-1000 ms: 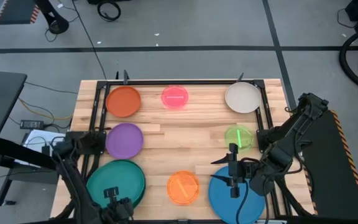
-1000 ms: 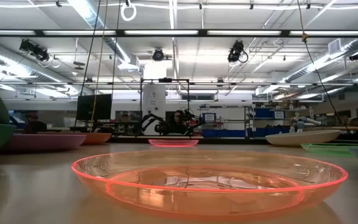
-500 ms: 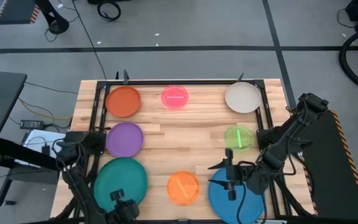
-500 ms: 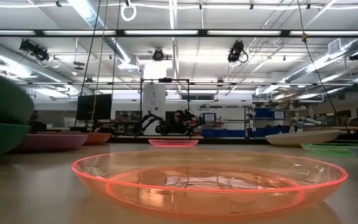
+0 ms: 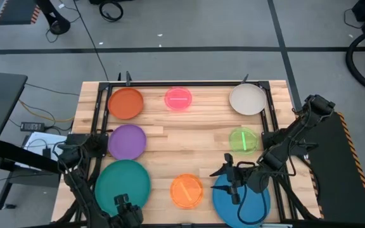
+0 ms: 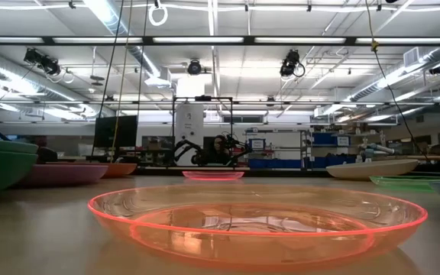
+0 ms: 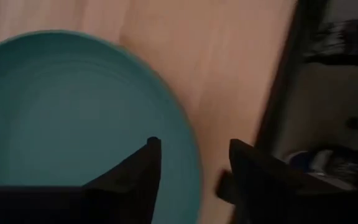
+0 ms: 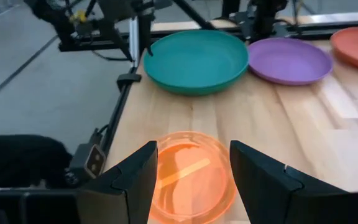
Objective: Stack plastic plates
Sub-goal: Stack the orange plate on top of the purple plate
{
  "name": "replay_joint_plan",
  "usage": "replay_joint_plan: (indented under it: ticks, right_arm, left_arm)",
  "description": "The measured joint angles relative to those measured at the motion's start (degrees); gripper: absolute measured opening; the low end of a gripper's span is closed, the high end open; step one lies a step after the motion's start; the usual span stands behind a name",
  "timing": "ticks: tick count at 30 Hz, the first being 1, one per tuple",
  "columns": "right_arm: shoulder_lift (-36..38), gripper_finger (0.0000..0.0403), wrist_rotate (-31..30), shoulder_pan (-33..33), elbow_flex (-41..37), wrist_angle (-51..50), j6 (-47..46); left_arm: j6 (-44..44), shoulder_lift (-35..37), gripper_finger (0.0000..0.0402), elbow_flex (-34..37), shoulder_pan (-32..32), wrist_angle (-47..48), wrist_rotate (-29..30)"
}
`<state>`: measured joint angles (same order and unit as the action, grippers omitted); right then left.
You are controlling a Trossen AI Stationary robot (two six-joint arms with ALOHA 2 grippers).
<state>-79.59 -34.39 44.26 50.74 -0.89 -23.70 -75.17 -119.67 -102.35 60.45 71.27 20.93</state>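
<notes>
Two arms are splitting it: I'm seeing the right gripper [image 5: 230, 180], fingers wide and empty, hovering over the blue plate's [image 5: 249, 206] edge, facing the small orange plate [image 5: 186, 190] just beside it, while the left gripper [image 5: 124, 209], parted, is sitting at the teal plate's [image 5: 122, 182] rim.

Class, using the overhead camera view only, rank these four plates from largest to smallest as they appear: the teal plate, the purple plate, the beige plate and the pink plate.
1. teal plate, clearly the largest.
2. purple plate and beige plate: these look about alike, so I will not rank one above the other.
3. pink plate, the smallest.
</notes>
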Motion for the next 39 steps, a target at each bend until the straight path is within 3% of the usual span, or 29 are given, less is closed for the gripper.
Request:
replay_joint_plan:
  ticks: [5,9,11,14,18,26,30,34,39]
  right_arm:
    - [0.0,0.0210,0.3,-0.6,0.0,0.0,2.8]
    - [0.0,0.0210,-0.3,-1.2,0.0,0.0,2.8]
    - [0.0,0.0210,-0.3,-1.3,0.0,-0.1,2.9]
    - [0.0,0.0210,1.4,-1.0,0.0,-0.2,4.2]
    - [0.0,0.0210,2.0,0.0,0.0,-0.5,4.8]
    - [0.0,0.0210,2.5,1.1,0.0,-0.5,4.8]
    - [0.0,0.0210,2.5,1.5,0.0,-0.5,4.8]
    - [0.0,0.0210,2.5,1.5,0.0,-0.6,4.2]
    - [0.0,0.0210,3.9,3.0,0.0,-3.3,-1.7]
  left_arm:
    - [-4.5,0.1,0.0202,-0.1,-0.1,1.2,-2.5]
    - [-9.8,0.9,0.0202,0.1,-0.2,3.1,3.8]
    - [-10.1,2.0,0.0202,0.0,-0.7,1.3,4.0]
    - [-10.2,1.8,0.0202,0.0,-1.2,-2.0,-0.4]
    - [-12.4,-0.6,0.0202,0.0,-2.4,1.0,-4.1]
    - [-7.4,0.5,0.0202,0.0,-7.0,2.1,1.5]
    - [0.8,4.9,0.0202,0.0,-14.6,9.3,3.9]
    - [10.4,10.0,0.0202,0.0,-26.6,18.4,5.3]
    - [27.5,14.6,0.0201,0.0,-41.9,15.3,5.4]
